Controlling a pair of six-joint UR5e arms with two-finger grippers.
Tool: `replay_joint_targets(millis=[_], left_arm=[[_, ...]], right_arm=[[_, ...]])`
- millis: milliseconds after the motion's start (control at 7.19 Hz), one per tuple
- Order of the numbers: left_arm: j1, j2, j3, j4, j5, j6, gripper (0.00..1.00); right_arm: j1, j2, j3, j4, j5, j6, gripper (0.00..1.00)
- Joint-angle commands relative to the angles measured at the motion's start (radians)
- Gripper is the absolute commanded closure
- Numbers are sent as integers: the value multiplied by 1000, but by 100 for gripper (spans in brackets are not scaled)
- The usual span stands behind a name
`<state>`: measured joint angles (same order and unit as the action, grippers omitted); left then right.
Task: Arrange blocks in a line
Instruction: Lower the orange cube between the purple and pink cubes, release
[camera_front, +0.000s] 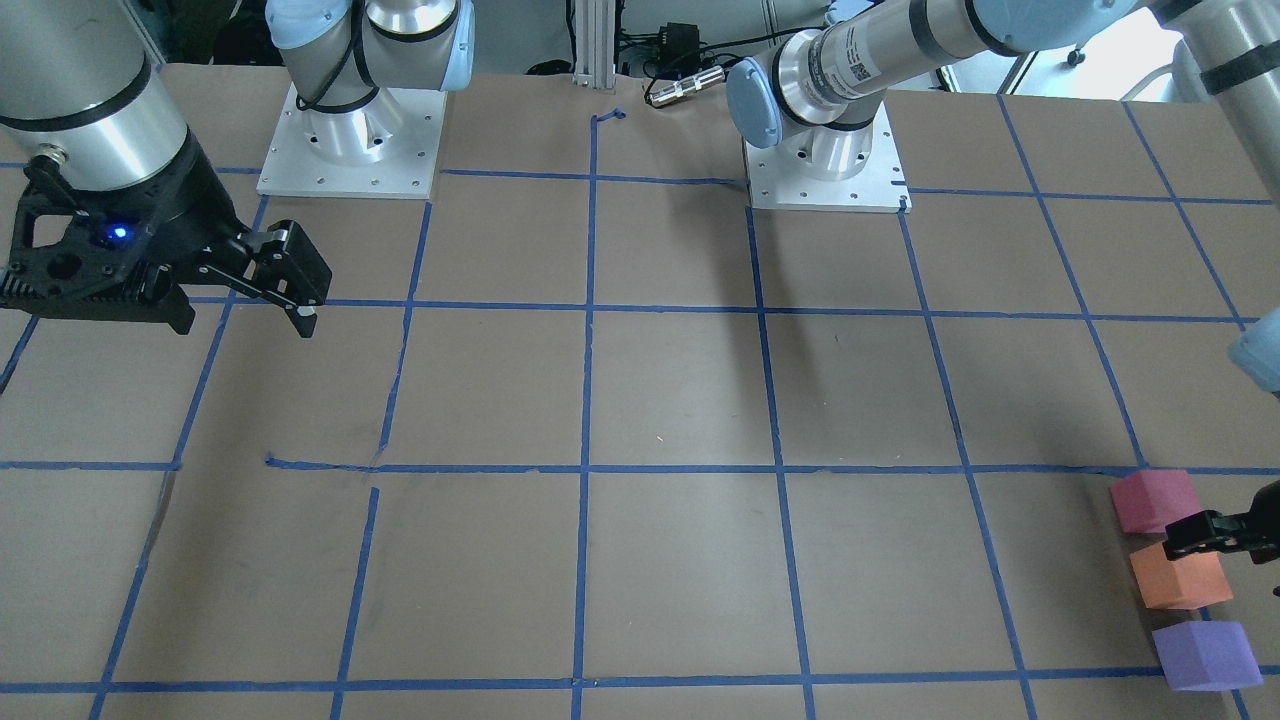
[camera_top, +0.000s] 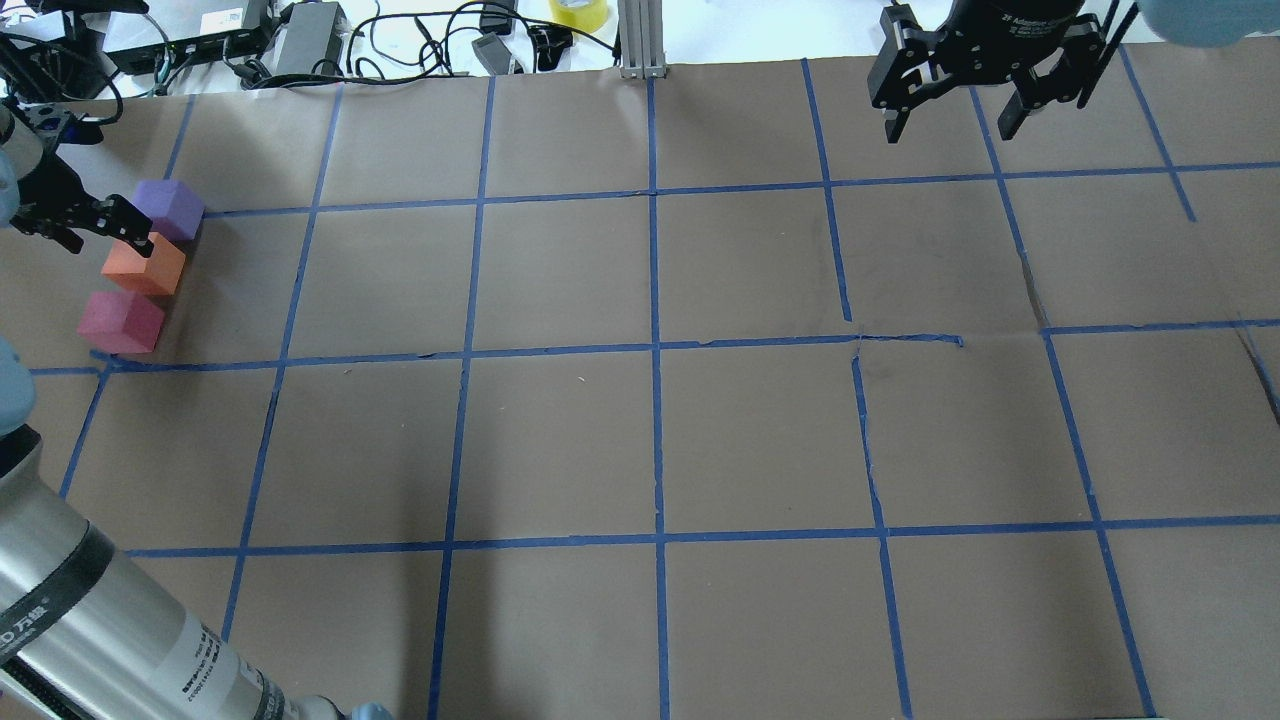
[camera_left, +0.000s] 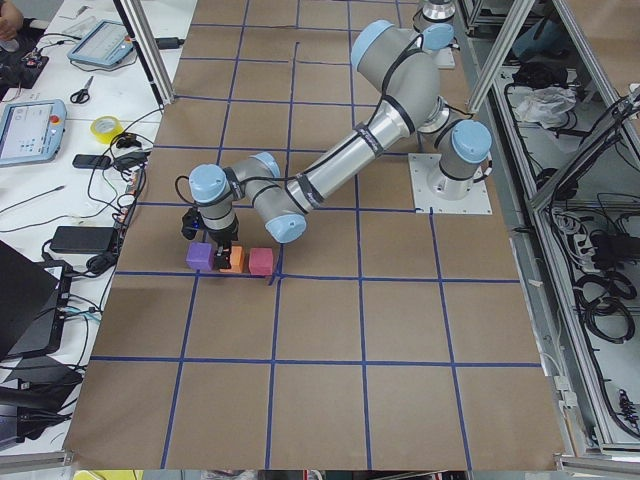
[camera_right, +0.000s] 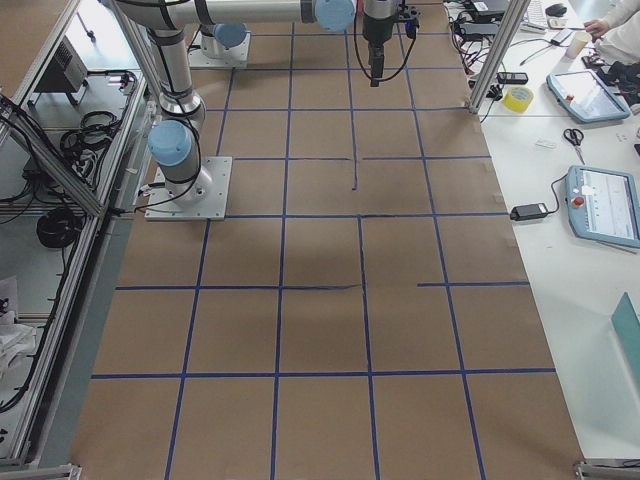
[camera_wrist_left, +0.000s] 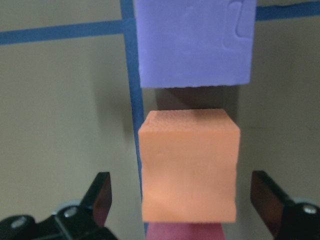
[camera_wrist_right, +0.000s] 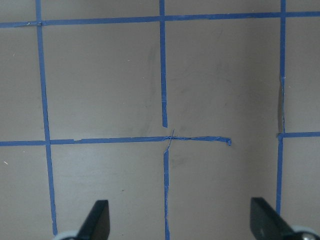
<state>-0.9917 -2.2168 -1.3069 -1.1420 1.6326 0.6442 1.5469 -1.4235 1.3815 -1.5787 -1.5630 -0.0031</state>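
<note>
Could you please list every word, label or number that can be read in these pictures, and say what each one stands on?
"2F Adaptive": on the body of the right pincer; the rest of that line is blurred.
A sticker with a code on the left arm: too small to read.
Some print lower on that arm: too blurred to read.
</note>
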Motion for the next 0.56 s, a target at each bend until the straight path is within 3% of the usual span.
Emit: replay_joint_targets(millis=[0, 417], left_arm=[[-5, 160, -29, -204, 9, -1, 0], [-34, 446, -292, -251, -3, -171, 0]], right_arm=[[1, 1, 2, -1, 0, 0, 0], [2, 0, 10, 0, -2, 0, 0]])
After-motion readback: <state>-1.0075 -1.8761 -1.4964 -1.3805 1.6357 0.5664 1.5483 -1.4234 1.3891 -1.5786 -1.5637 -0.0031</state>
